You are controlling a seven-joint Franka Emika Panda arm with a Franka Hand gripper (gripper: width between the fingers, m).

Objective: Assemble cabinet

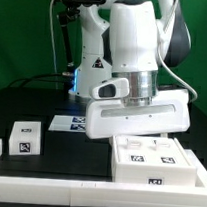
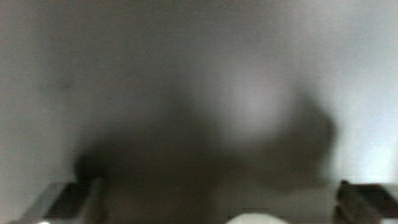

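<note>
The cabinet (image 1: 156, 158), a white box with black-and-white tags on its top, lies at the exterior view's lower right. My gripper (image 1: 137, 136) hangs straight down right over its far edge; the wide white hand hides the fingers there. In the wrist view a blurred grey-white surface fills the picture, very close. The two dark fingertips (image 2: 64, 200) show at the lower corners, far apart, so the gripper (image 2: 214, 202) is open with only a small white bit seen between the pads. The small white rounded bit (image 2: 260, 218) shows at the edge; I cannot tell what it is.
A small white tagged cube (image 1: 26, 136) stands at the exterior view's left. The marker board (image 1: 68, 122) lies behind it near the arm's base. A white rail (image 1: 56, 174) runs along the table's front edge.
</note>
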